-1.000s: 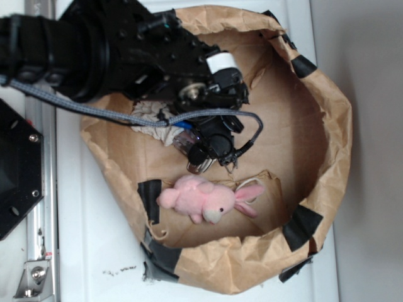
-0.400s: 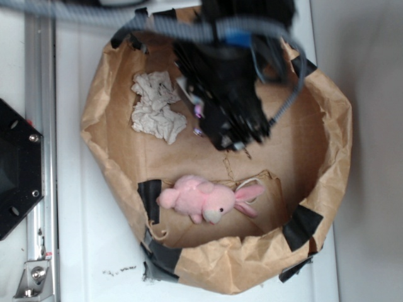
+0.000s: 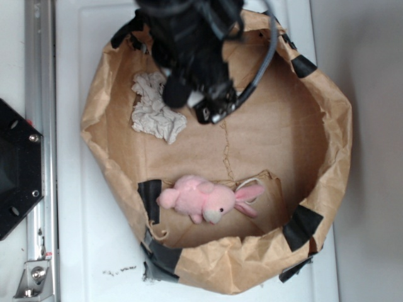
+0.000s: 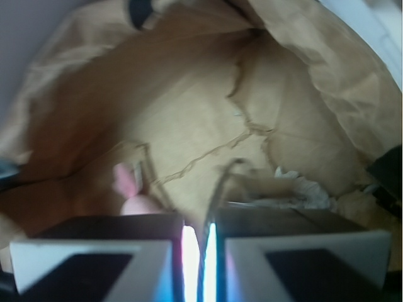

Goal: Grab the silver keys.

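A white table (image 3: pixel 94 251) is seen, on which a brown paper bag (image 3: pixel 327 163), a metal rail (image 3: pixel 39 157) and a black plate (image 3: pixel 16 170) lie.

tool (image 3: pixel 214 113) moved up off bunny side | keys (image 4: pixel 220 182) lifted with it

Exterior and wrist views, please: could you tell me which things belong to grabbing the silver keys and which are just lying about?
Job in hand:
gripper, jaws nearly shut
silver keys, only a thin wire loop showing between the jaws

Lying about:
pink plush bunny
crumpled paper wad
brown paper bag
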You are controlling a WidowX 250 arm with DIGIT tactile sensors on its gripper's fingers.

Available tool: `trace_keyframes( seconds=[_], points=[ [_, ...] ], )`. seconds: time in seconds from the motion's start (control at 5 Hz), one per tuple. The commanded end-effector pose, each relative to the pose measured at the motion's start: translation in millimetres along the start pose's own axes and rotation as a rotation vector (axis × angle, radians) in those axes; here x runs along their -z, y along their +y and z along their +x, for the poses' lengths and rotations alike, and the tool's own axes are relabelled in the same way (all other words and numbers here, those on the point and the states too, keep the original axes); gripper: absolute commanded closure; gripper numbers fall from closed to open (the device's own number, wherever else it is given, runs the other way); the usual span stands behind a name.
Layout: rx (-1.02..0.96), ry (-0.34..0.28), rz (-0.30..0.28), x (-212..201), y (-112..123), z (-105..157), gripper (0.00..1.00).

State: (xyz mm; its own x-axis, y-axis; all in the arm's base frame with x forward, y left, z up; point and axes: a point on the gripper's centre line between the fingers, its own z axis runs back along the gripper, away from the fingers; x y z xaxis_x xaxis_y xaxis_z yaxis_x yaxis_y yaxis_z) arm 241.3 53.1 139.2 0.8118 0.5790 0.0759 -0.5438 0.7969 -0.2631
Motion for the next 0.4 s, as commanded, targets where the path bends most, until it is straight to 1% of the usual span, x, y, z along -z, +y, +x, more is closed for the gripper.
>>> trace_keyframes(
  seconds=[0.0, 0.2],
  points=[
    [0.119, -0.148, -0.003, -4.6, 3.7, -4.2, 1.0],
    [0.147, -0.232, 0.038, 2.2, 0.2, -10.6, 1.0]
  ],
)
